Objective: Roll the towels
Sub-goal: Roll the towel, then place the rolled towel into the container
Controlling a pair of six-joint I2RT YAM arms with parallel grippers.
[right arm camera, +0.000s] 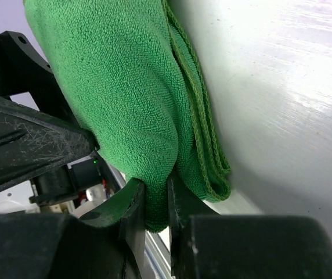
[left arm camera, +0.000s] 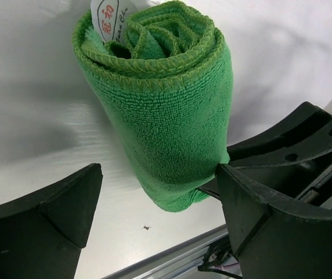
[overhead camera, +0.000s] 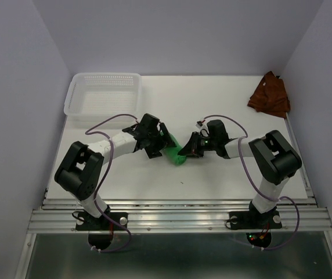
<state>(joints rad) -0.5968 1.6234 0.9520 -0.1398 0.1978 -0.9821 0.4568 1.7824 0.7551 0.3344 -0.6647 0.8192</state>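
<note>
Green towel [left arm camera: 166, 116] lay rolled at the centre of the table [overhead camera: 224, 180]; right gripper [right arm camera: 154, 192] pinched its end, left gripper [left arm camera: 157, 174] gaped empty around it. Next, I'd judge: let go, then fetch the crumpled rust towel [overhead camera: 269, 94] from the far-right corner.

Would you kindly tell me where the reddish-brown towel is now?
In the top view, the reddish-brown towel lies crumpled at the far right corner of the table, by the wall, opposite the white basket.

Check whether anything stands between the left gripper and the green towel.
Nothing visible does. The left gripper is open, its fingers either side of the rolled green towel. The right gripper is shut on one end of the roll, close beside the left gripper but not blocking it.
</note>
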